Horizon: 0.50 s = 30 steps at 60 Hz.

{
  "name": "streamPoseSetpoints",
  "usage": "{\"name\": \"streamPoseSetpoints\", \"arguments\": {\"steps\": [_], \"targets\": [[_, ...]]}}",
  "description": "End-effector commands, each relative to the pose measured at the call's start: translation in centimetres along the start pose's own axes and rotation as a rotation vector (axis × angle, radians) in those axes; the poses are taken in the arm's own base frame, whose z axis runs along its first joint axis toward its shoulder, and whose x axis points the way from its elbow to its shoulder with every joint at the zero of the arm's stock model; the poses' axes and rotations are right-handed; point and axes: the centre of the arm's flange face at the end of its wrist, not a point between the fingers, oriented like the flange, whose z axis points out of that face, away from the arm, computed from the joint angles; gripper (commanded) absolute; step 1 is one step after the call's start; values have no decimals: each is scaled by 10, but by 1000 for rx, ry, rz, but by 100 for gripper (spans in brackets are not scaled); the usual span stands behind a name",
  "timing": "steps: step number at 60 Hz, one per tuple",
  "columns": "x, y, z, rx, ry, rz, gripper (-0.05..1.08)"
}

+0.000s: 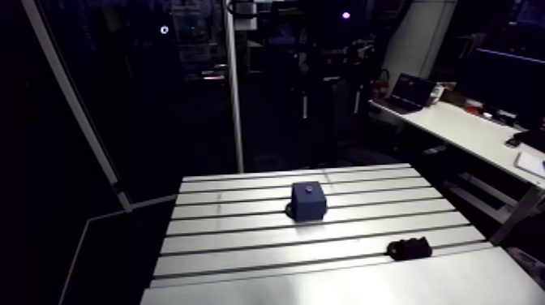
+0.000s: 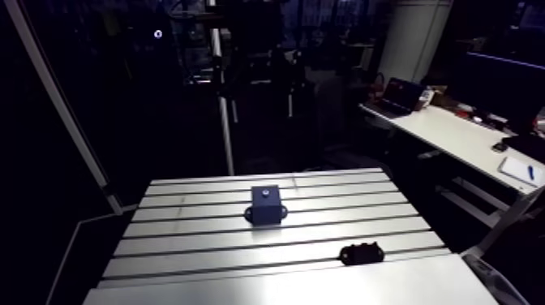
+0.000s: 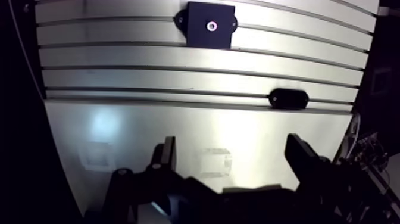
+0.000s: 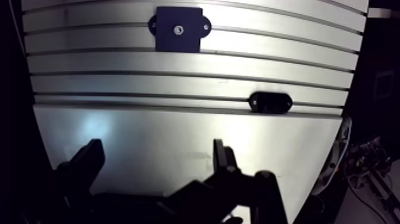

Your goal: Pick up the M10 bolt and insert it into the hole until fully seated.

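A dark blue block [image 1: 308, 200] with flanges at its base stands in the middle of the slotted table [image 1: 227, 243]. On its top face is a small shiny round spot [image 3: 211, 25]; I cannot tell whether that is a bolt head or a hole. No loose bolt shows anywhere. In the wrist view my gripper [image 3: 232, 158] hangs above the smooth front strip of the table, well short of the block. It is open, with nothing between its two dark fingers [image 3: 168, 156]. The arm view also shows the gripper.
A black oval piece [image 1: 408, 247] lies in a slot near the table's right front, between my gripper and the block but off to one side. The table's right edge [image 3: 351, 128] is close beside one finger.
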Motion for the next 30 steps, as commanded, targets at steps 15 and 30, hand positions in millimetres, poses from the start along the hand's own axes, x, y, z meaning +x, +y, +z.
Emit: {"name": "streamPoseSetpoints", "arguments": {"steps": [15, 30], "targets": [[-28, -2, -45, 6, 66, 19, 1], [-25, 0, -70, -1, 101, 24, 1]]}}
